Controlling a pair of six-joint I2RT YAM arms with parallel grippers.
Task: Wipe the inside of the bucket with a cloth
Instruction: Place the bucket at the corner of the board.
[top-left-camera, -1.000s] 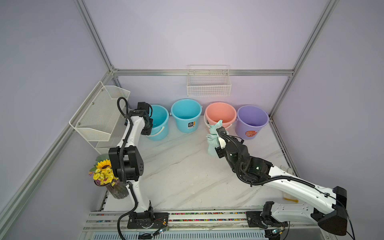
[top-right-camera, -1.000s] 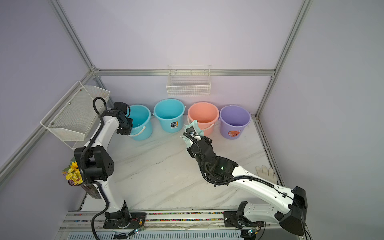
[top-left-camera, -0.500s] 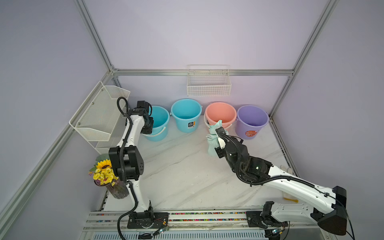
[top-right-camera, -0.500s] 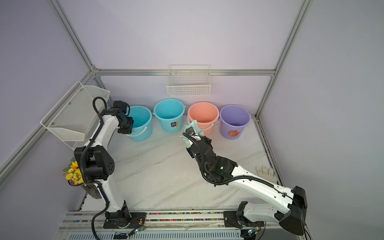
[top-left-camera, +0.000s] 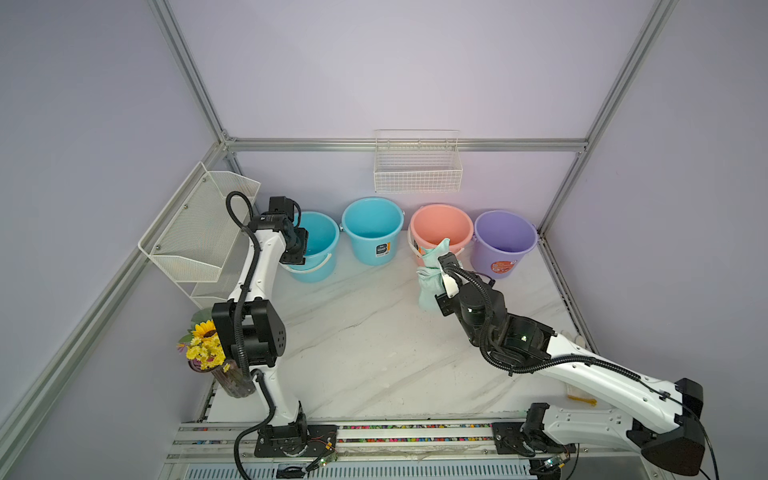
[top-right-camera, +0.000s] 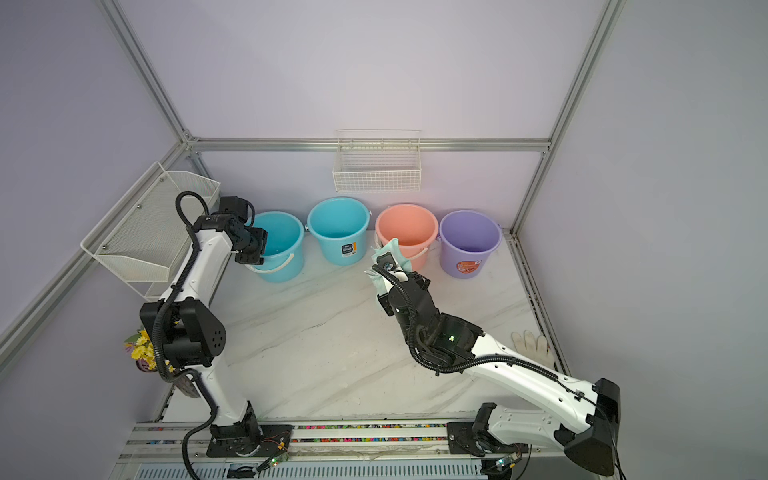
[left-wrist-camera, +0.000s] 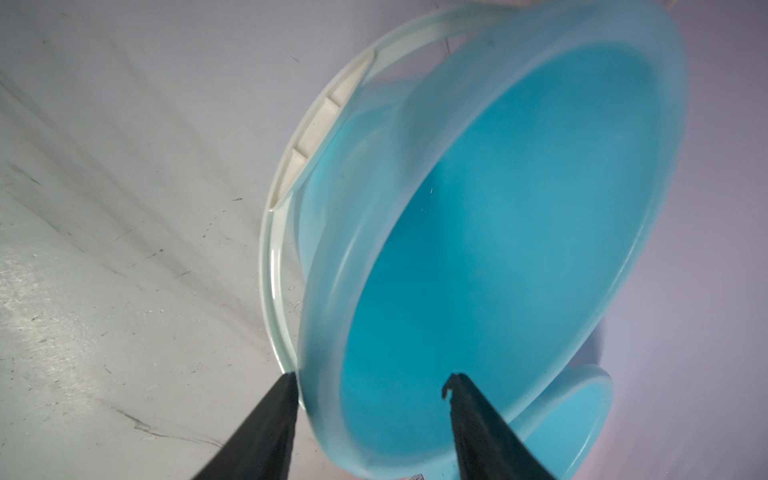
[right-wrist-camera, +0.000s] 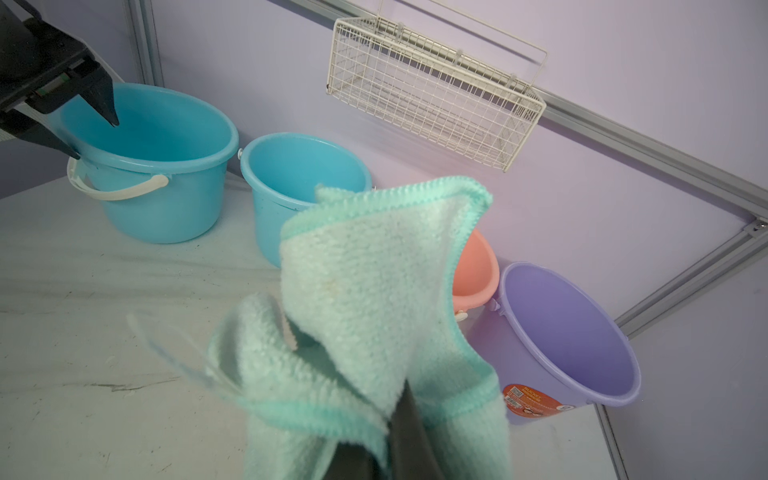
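Left gripper (left-wrist-camera: 372, 379) has let go. A second ago it was pinched on the rim of the end blue bucket (top-left-camera: 322, 232). Now the jaws stand apart and straddle the rim, one finger inside and one outside by the white handle (right-wrist-camera: 124, 192). The rim is blurred in the left wrist view, so I can't tell if either finger touches it. The arm has shifted slightly to the left. The bucket is upright at 11 o'clock on the table (top-left-camera: 365, 332), in the same spot as in the earlier top views.

Right gripper (top-left-camera: 441, 261) is unchanged and stays clenched on the cloth (top-left-camera: 432, 266). The cloth is bunched and lifted, hanging from the jaws at about 1 o'clock on the table. It is in front of the pink bucket (top-left-camera: 440, 224) and overlaps that bucket's near rim in both top views; contact can't be told. I can't make out any shift since a second ago.

The other buckets haven't moved: second blue bucket (top-left-camera: 372, 220) at 12 o'clock, purple bucket (top-left-camera: 505, 237) at 2 o'clock. White glove (top-right-camera: 532, 343) lies at 4 o'clock by the table edge.
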